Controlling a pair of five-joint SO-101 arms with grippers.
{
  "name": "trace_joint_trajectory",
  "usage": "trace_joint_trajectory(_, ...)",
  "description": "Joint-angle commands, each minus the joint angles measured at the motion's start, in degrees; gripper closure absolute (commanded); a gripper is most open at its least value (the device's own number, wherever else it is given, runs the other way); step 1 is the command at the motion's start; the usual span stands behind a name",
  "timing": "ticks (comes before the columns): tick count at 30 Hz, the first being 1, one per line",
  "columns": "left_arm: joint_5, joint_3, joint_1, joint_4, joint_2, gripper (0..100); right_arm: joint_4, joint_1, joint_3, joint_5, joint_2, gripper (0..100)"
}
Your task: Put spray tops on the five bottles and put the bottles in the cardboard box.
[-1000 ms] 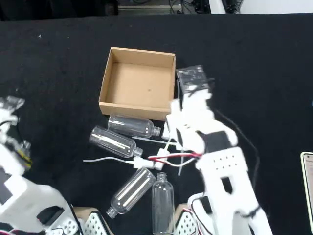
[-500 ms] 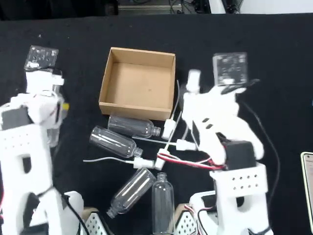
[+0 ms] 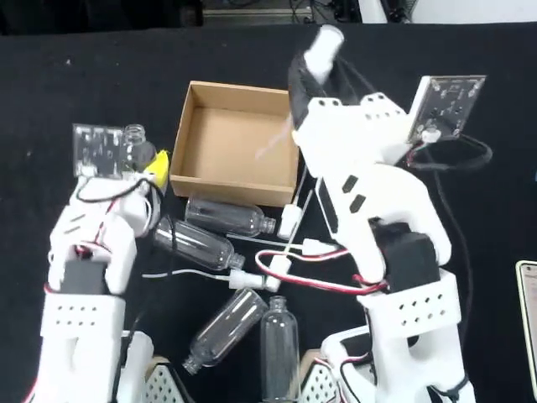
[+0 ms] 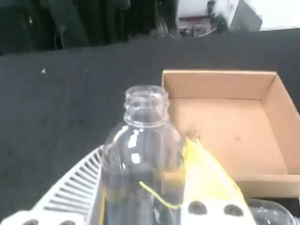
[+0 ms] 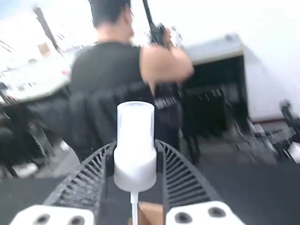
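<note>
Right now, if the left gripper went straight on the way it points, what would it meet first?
Probably only the table: the left gripper, shut on a bottle, points across its bare black top, with the cardboard box off to one side of that line. Depth is unclear.

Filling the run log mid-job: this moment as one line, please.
left gripper: shut on bottle | right gripper: shut on spray top | box: no bottles inside | four bottles: lying uncapped on table
</note>
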Motion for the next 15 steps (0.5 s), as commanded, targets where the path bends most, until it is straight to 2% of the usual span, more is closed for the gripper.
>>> trace_joint_trajectory(1,0.88,8.13,1.36,-10.46,-8.97,94,-6.07,-3.43,-3.21,-0.62,0.66,98.7)
trace_joint_trajectory(10,0.62,29.58,7.43,-33.85,-25.41,94,-14.07,-4.13,-2.51,-0.62,0.22,98.7)
trace_joint_trajectory(13,0.70,34.42,8.84,-37.19,-30.77,94,-14.07,-4.31,-2.51,-0.62,0.13,98.7)
trace_joint_trajectory(15,0.79,34.15,9.27,-34.99,-33.23,94,-13.98,-4.31,-2.42,-0.88,0.13,98.7)
